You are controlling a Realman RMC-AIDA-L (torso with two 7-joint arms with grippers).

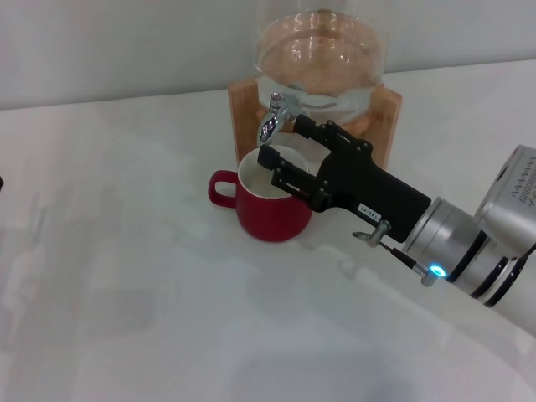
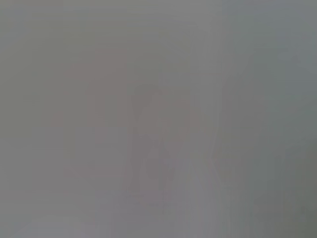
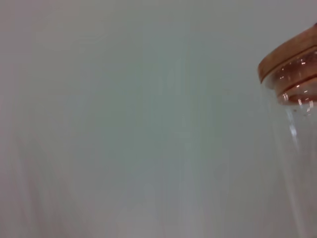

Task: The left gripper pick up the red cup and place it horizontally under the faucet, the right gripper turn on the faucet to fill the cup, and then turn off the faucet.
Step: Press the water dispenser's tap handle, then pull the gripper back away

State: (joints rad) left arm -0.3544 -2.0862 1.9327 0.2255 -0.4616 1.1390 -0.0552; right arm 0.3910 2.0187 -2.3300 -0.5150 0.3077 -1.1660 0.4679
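Head view: right gripper (image 1: 283, 149) is reaching in from the right on its silver-and-white arm, jaws parted, tips standing just beside the faucet (image 1: 273, 119) and above the cup's rim. Red cup (image 1: 266, 201) is sitting upright on the white table (image 1: 126, 293), directly below the gripper's fingertips and under the chrome spout, loop handle pointing away from the gripper. Glass jar (image 1: 318, 59) in its wooden stand (image 1: 381, 117) is standing just behind the gripper. Left gripper is not appearing anywhere.

Left wrist view: nothing but a blank grey blur is showing.

Right wrist view: glass jar wall (image 3: 297, 148) with its wooden lid edge (image 3: 287, 54) is filling one side; own fingers are not showing.
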